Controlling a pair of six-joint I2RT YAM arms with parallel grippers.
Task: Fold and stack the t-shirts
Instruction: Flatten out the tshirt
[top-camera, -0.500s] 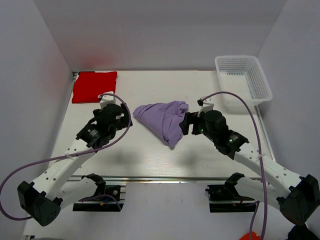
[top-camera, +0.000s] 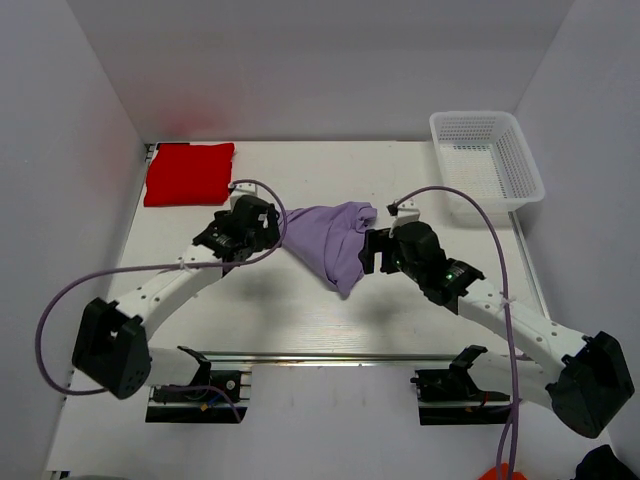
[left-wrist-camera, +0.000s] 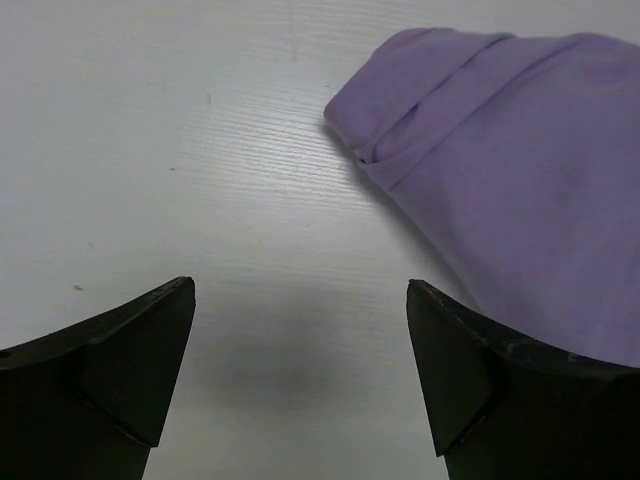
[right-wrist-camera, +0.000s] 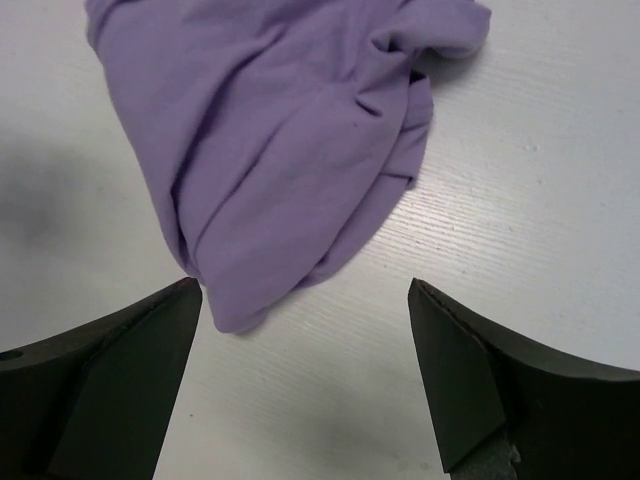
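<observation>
A lavender t-shirt (top-camera: 330, 238) lies crumpled in a rough wedge at the table's middle. A red t-shirt (top-camera: 189, 172) rests as a neat folded rectangle at the back left. My left gripper (top-camera: 272, 232) hovers at the lavender shirt's left edge, jaws open, bare table between them; the shirt (left-wrist-camera: 510, 170) fills the upper right of the left wrist view. My right gripper (top-camera: 368, 250) sits at the shirt's right side, open and holding nothing. In the right wrist view the lavender shirt (right-wrist-camera: 280, 140) lies just ahead of my right gripper (right-wrist-camera: 305, 380).
A white mesh basket (top-camera: 487, 158) stands at the back right corner. White walls enclose the table on the left, back and right. Purple cables loop from both arms.
The left arm has swung right and forward, bringing its gripper up to the lavender shirt's left edge. The right gripper has edged slightly toward the shirt. The shirts lie as before.
</observation>
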